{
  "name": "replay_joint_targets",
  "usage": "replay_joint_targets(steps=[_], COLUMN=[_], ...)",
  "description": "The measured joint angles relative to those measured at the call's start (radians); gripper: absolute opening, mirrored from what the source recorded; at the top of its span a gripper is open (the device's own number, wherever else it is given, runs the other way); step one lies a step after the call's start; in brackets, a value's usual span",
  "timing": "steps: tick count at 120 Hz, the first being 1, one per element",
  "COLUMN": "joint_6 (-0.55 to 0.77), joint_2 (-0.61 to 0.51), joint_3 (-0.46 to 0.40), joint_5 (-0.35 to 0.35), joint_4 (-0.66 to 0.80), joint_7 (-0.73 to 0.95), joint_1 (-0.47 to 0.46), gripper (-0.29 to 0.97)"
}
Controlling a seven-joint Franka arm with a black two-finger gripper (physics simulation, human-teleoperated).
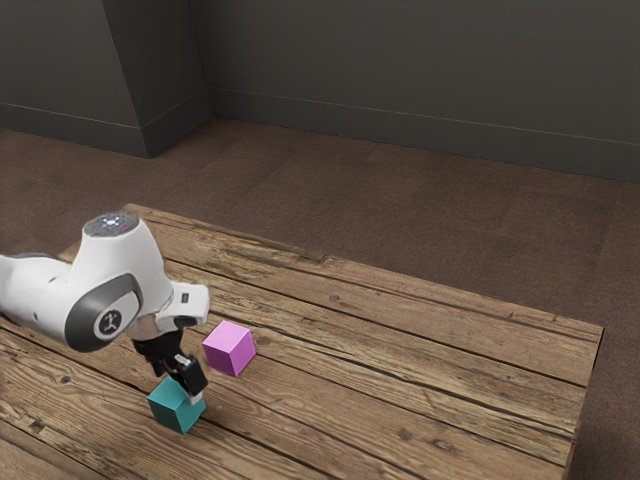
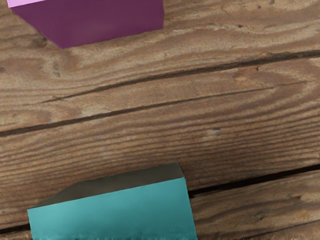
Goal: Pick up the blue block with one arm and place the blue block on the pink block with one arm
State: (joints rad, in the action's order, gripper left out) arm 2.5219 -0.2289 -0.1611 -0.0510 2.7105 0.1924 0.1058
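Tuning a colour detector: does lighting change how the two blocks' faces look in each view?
Exterior view: soft light, pink block paler on top than on its sides, blue block reads teal. Wrist view: pink block side goes dark purple; blue block has one bright teal face, one shaded grey-brown.

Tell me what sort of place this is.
Likely a bare indoor room in a simulator: a rough wooden plank table stands on a brown carpeted floor, backed by dark grey walls.
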Motion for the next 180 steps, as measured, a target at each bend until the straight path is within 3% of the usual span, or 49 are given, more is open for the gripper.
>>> replay_joint_targets(steps=[118,150,180], joint_6=[0.008,0.009,0.009], joint_2=[0.167,0.167,0.142], joint_3=[0.036,0.035,0.035], joint_5=[-0.003,-0.004,0.002], joint_4=[-0.058,-0.058,-0.063], joint_7=[0.008,0.007,0.001], joint_1=[0.012,0.008,0.003], gripper=[0.68,0.44,0.38])
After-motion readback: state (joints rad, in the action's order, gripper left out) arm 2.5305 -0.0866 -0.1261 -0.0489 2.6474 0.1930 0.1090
